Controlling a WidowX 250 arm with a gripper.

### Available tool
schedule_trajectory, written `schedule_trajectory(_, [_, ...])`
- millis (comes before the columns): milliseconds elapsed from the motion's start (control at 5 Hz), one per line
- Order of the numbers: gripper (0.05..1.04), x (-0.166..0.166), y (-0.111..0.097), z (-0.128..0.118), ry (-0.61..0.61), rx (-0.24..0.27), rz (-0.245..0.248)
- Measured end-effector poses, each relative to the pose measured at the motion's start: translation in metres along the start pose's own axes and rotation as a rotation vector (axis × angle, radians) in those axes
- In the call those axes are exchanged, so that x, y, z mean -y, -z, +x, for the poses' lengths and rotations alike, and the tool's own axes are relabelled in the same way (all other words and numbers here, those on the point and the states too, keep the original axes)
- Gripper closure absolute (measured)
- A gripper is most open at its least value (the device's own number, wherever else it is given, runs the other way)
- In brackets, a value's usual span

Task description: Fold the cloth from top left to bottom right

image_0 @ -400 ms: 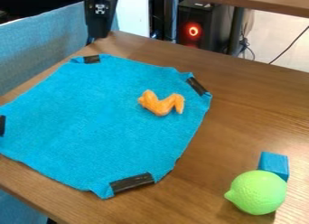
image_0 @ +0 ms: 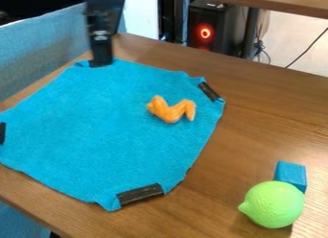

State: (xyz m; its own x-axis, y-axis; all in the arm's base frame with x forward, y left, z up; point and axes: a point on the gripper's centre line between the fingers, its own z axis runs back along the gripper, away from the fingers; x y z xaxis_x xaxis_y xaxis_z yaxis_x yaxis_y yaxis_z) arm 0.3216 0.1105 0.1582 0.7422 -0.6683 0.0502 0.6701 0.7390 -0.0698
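The black gripper (image_0: 101, 61) hangs at the upper left, its tip right at the cloth's top-left corner, covering the black tape there. Whether it touches the cloth or grips it I cannot tell. The blue cloth (image_0: 109, 131) lies flat and spread out on the wooden table, with black tape pieces at its corners. An orange toy chicken wing (image_0: 171, 110) rests on the cloth's upper right part.
A green lime (image_0: 274, 204) and a blue block (image_0: 291, 174) stand on the table (image_0: 275, 122) at the lower right. A blue fabric-covered panel (image_0: 41, 47) runs along the table's left side. A wooden shelf (image_0: 275, 2) crosses the top right.
The gripper has come down from above the table's far corner toward the cloth's top-left corner. The cloth, wing, lime and block have not moved.
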Motion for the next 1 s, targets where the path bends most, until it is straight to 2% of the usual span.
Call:
schedule_trajectory(200, [0.084,0.009,-0.024,-0.034,-0.201,0.09,0.312])
schedule_trajectory(400, [0.084,0.01,-0.025,-0.072,-0.447,0.214,0.433])
schedule_trajectory(600, [0.084,0.016,-0.022,-0.1,-0.714,0.283,0.448])
schedule_trajectory(800, [0.084,0.019,-0.015,-0.121,-0.997,0.33,0.431])
schedule_trajectory(1000, [0.084,0.013,0.009,-0.146,-1.274,0.365,0.304])
